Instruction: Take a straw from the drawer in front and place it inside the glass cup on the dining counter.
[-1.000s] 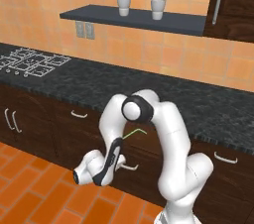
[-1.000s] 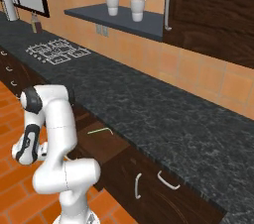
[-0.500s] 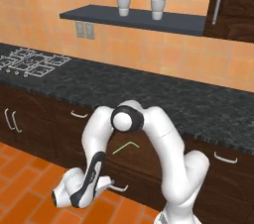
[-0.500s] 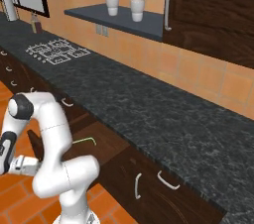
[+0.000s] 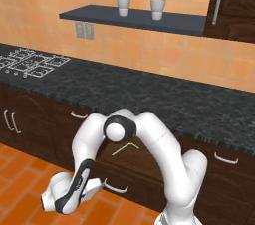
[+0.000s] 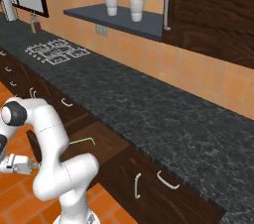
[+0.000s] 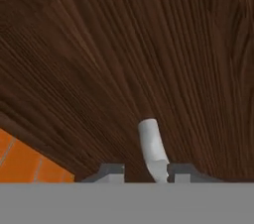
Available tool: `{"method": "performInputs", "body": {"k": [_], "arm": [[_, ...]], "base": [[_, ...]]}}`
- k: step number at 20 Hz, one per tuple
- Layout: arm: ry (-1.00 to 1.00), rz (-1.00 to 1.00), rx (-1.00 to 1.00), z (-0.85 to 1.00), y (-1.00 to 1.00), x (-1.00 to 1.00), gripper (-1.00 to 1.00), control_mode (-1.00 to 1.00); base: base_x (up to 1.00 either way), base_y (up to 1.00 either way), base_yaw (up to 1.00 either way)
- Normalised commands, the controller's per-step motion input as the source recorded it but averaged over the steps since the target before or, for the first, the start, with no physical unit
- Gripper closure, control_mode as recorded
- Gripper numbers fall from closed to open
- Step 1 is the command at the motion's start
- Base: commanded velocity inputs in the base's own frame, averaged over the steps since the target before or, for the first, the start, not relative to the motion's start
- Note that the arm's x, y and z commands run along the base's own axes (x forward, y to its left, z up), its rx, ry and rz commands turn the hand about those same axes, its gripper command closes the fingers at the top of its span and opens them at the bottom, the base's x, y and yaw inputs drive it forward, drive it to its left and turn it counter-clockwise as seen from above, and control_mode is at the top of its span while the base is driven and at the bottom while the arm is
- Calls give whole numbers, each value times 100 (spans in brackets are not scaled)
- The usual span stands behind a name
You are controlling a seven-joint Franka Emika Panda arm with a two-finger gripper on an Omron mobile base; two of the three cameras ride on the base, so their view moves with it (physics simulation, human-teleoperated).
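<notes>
Left base view, arm: bent over and down in front of the lower cabinets, the hand low above the orange tile floor point(image 5: 20, 184).
Left base view, gripper point(image 5: 95, 187): pointed at the curved silver handle point(image 5: 115, 188) on the front of the drawer point(image 5: 132, 163), its tips just beside the handle's left end; the jaw opening was too small to read.
Left base view, straw point(image 5: 124, 148): a thin light green line with a bend in it, lying in the lighter brown inside of the drawer, which looked pulled out from under the black counter point(image 5: 164, 97); well apart from the gripper.
Left base view, background: a hob point(image 5: 30, 63) set in the counter at left, and a dark shelf point(image 5: 134, 17) on the tiled wall carrying two white cups point(image 5: 123, 5).
Right base view, gripper point(image 6: 31, 165): low at the left edge, level with the drawer front.
Right base view, straw point(image 6: 82, 141): on the floor of the drawer point(image 6: 101, 143), beside the arm's upper link and below the counter point(image 6: 149, 114) edge.
Hand view, drawer point(image 7: 124, 59): dark wood grain seen very close, with floor point(image 7: 25, 161) in the lower left corner.
Hand view, gripper point(image 7: 147, 171): the two tips stood apart on either side of one end of the handle point(image 7: 151, 146); whether they pressed on it could not be told.
</notes>
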Motion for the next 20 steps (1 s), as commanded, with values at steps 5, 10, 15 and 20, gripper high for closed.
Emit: {"method": "performInputs", "body": {"k": [5,10,15,20], "arm": [[9,-4,0,68,5,-12,100,-100],[7,0,0,89,-10,-22,100,-100],[1,-1,11,88,-12,-26,100,-100],[2,-7,39,100,-27,-3,100,-100]], "base": [[0,0,0],[0,0,0],[0,0,0],[0,0,0]]}}
